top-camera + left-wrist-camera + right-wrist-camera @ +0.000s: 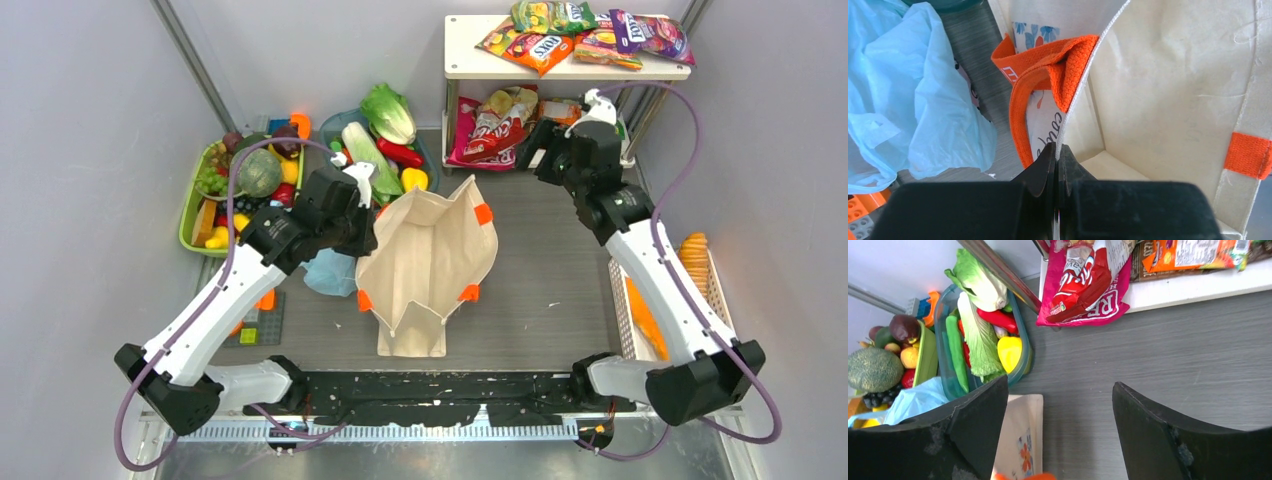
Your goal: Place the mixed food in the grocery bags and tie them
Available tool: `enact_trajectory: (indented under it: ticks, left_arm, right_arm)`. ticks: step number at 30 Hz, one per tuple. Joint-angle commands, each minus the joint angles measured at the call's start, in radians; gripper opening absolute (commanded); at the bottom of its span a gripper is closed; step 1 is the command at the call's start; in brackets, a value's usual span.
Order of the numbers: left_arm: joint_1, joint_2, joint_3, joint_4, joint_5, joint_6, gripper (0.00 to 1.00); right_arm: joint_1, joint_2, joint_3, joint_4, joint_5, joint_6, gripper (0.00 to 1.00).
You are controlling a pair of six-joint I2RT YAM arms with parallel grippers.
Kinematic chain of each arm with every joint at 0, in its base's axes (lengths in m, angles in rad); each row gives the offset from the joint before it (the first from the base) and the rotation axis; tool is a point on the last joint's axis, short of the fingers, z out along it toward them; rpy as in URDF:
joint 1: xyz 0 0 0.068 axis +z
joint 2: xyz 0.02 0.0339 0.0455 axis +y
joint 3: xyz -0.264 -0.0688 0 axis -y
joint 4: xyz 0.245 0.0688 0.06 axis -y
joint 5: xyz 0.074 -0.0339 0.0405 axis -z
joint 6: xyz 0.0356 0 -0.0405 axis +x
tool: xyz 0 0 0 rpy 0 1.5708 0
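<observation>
Left tool (1055,156): my fingers are pressed together on the left rim of the tote (1173,90). The pale edge is pinched between them, just below the folded orange handle (1048,65).
Right tool (1058,385): my fingers stand wide apart with nothing between them. They hang over bare counter (1158,355), in front of the shelf (460,48).
Tote: it stands open-mouthed in the middle of the counter, between my two arms. Only its cream lining shows inside.
Blue bag (913,100): it lies crumpled on the counter, just beside the tote's left side and under my left arm.
Packets (585,35): the orange and purple ones lie on top of the shelf. Red ones (1088,287) lean on its lower level, near my right tool and well apart from the tote.
Cabbage (979,340): it lies lengthwise in the tub (943,315) behind the tote, with the pepper (1009,352) touching it.
Melon (873,369): it sits in the green tray (190,215) at the far left, beside the tub.
</observation>
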Motion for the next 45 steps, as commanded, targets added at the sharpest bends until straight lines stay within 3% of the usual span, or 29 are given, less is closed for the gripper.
enact_trajectory:
  ticks: [1,3,7,14,22,25,26,27,28,30,45]
  left_arm:
    - [0.010,-0.045,-0.004,-0.001,-0.053,0.056,0.00]
    - [0.011,-0.055,-0.002,0.006,-0.060,0.071,0.00]
    - [0.011,-0.065,-0.035,0.064,-0.032,0.108,0.00]
    - [0.011,-0.084,-0.087,0.141,-0.036,0.164,0.00]
    - [0.011,-0.071,-0.134,0.205,-0.020,0.169,0.00]
    - [0.011,-0.073,-0.131,0.201,-0.013,0.170,0.00]
    - [0.011,-0.080,-0.132,0.199,-0.015,0.171,0.00]
    - [0.011,-0.092,-0.137,0.205,-0.018,0.171,0.00]
    - [0.012,-0.106,-0.147,0.214,-0.022,0.173,0.00]
    - [0.014,-0.139,-0.170,0.235,-0.030,0.175,0.00]
    - [0.023,-0.201,-0.221,0.264,-0.094,0.173,0.00]
  right_arm:
    - [-0.043,0.013,-0.161,0.358,-0.043,0.163,0.84]
    - [-0.062,0.053,-0.220,0.529,-0.048,0.236,0.83]
    - [-0.083,0.170,-0.225,0.648,0.002,0.284,0.84]
    - [-0.108,0.398,-0.141,0.737,0.049,0.356,0.84]
    - [-0.118,0.574,-0.087,0.866,0.095,0.410,0.77]
    - [-0.123,0.641,-0.035,0.866,0.092,0.409,0.64]
    - [-0.127,0.648,-0.029,0.871,0.091,0.406,0.43]
    - [-0.127,0.647,-0.031,0.873,0.095,0.407,0.34]
    - [-0.129,0.640,-0.049,0.898,0.104,0.404,0.18]
    - [-0.129,0.607,-0.073,0.911,0.106,0.392,0.07]
    - [-0.129,0.073,-0.183,0.758,-0.095,0.238,0.05]
